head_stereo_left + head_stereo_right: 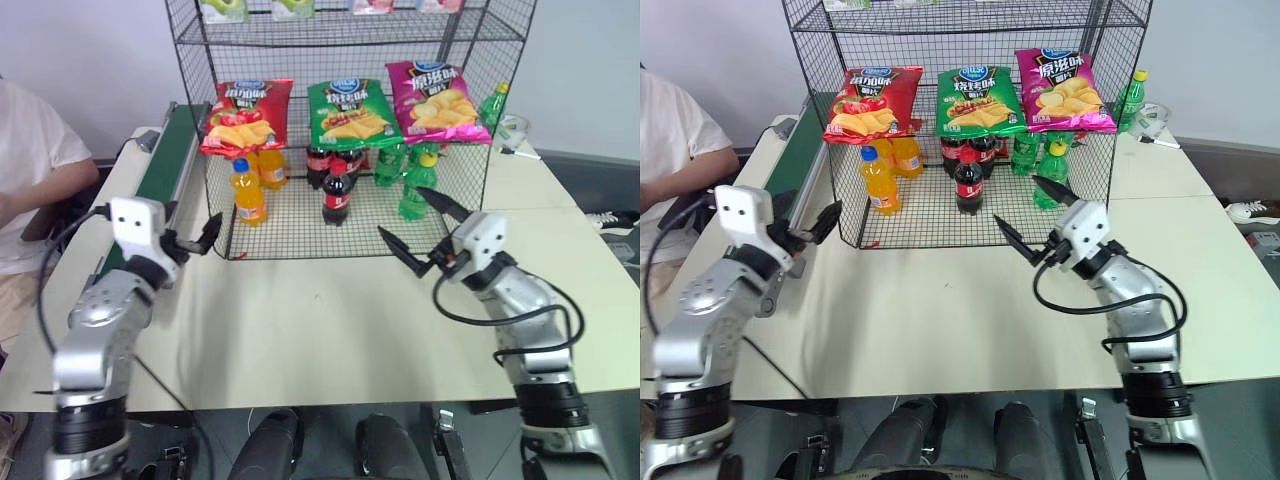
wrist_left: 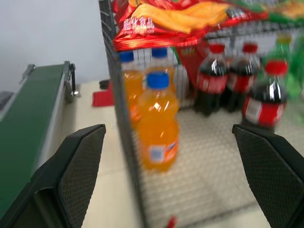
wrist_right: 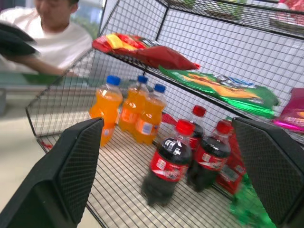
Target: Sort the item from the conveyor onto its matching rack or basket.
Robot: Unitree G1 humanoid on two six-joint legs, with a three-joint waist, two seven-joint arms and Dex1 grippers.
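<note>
At the far left a person in a white shirt (image 1: 25, 170) sits beside the conveyor (image 1: 165, 165), whose green belt looks bare along the stretch in view. Just in front of the belt's near end the left gripper (image 1: 200, 240) hangs level with its fingers spread wide and nothing between them. Past it stands the rack (image 1: 455, 195) on the counter (image 1: 320, 330); the red chip bag (image 1: 245, 115) lies on the left end of the slanted shelf, beside a green bag (image 1: 348, 112) and a magenta bag (image 1: 435, 100). Below are orange bottles (image 1: 248, 192), cola bottles (image 1: 336, 192) and green bottles (image 1: 412, 185). To the right, the right gripper (image 1: 420, 228) hovers before the rack's open front — spread too, and empty.

Judging from this, the red bag is already sorted and the placing step looks finished. The next move probably calls for the left gripper to wait near the belt's end, fingers apart, for another item — and then match it to its own kind.
</note>
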